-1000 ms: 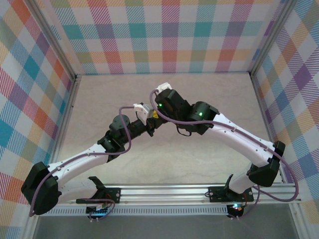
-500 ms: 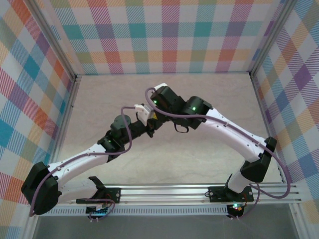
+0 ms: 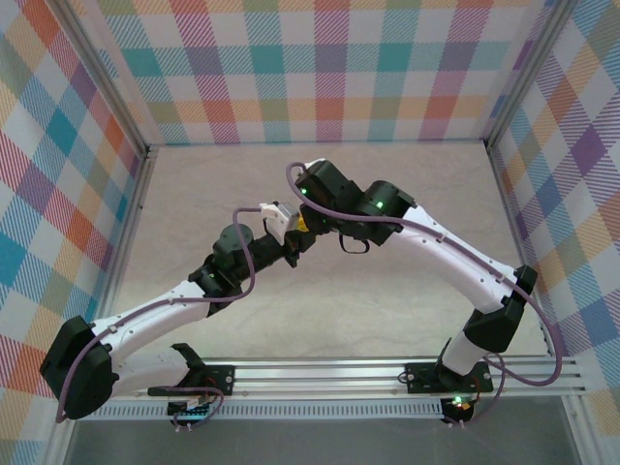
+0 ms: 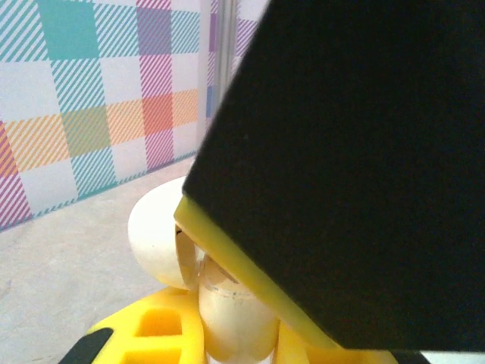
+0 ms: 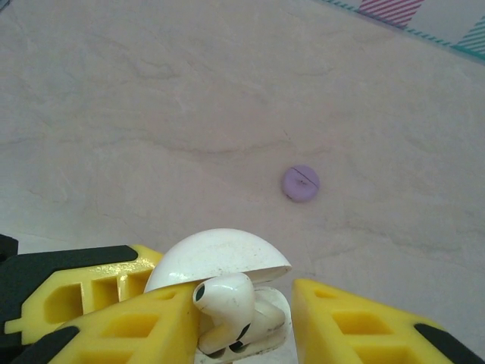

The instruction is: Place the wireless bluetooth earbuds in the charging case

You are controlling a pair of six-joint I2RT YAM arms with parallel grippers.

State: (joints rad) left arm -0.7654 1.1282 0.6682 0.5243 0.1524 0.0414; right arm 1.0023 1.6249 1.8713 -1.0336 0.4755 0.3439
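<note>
Holding the charging case (image 5: 220,256) clenched in my left hand (image 4: 227,337), I see 2 white earbuds (image 5: 223,298) seated in it between the parted fingers of my right hand (image 5: 244,305); 1 purple piece (image 5: 300,183) lies apart on the tabletop (image 5: 114,114).

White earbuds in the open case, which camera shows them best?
The right wrist view: the small white earbuds sit in the open white charging case, between the right hand's yellow fingers. In the left wrist view a black shape blocks much of the case; in the top view the wrists cover it.

Left gripper (image 4: 227,334) clamped — right gripper (image 5: 246,303) (parted)
</note>
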